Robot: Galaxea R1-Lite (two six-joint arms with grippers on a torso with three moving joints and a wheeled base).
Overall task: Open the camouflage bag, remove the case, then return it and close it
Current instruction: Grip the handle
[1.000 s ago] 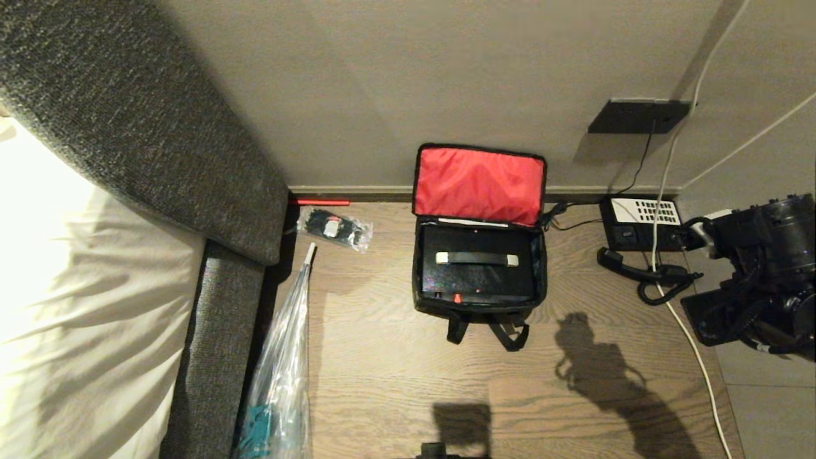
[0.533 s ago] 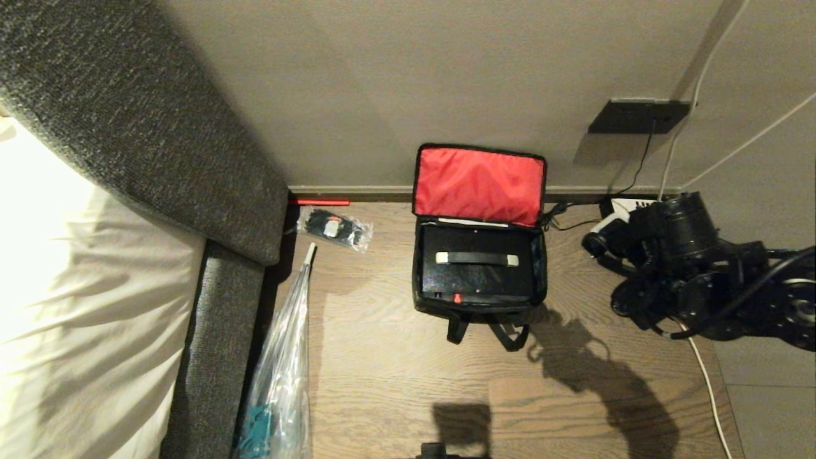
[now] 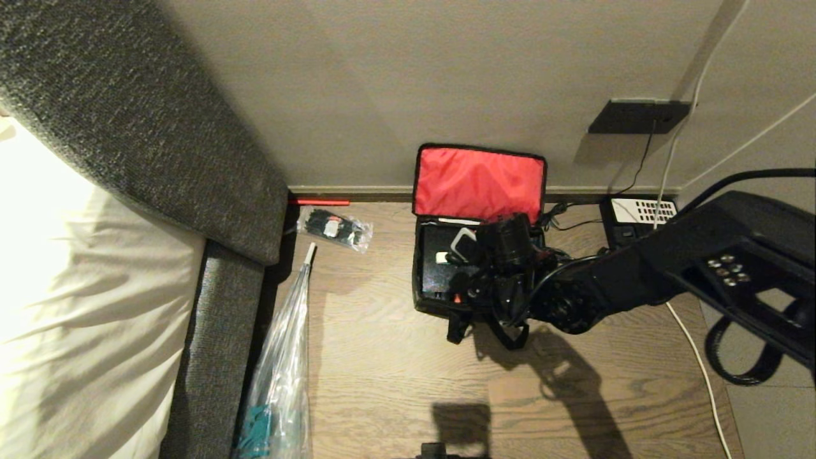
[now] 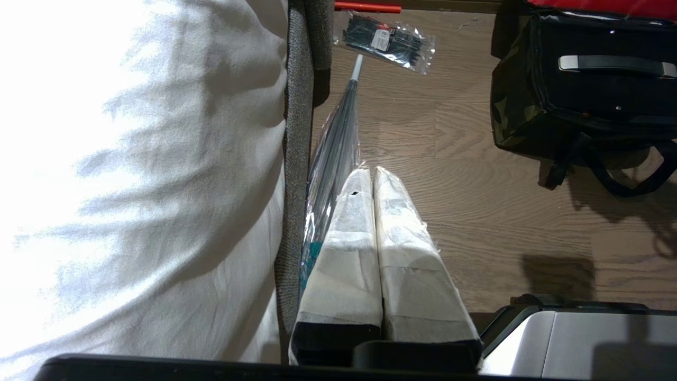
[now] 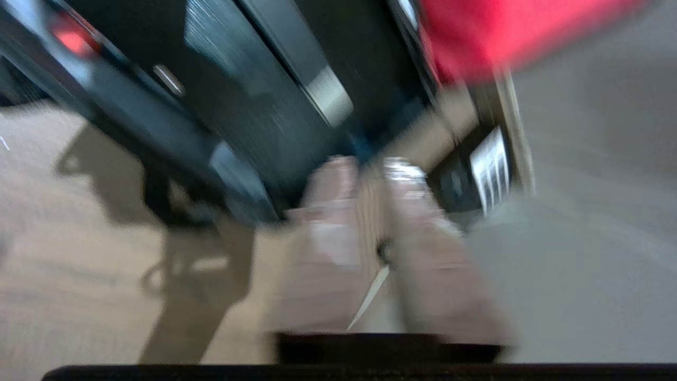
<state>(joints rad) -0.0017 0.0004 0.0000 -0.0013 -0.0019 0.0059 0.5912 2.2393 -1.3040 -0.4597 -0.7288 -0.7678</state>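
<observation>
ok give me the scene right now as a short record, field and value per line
camouflage bag: on the wood floor by the wall, lid open, red lining showing
case: lying inside the bag, handle on top
right gripper: over the open bag, above the case, holding nothing
left gripper: parked beside the bed, fingers together, holding nothing
telephone: on the floor to the right of the bag
clear packet: on the floor to the left of the bag
step reached: bag open, case not yet lifted out

A bulky matte-black right arm (image 3: 644, 274) is being shown, with round button screws and black cabling; both grippers' fingers (image 4: 365, 254) are being wrapped in white padding.
</observation>
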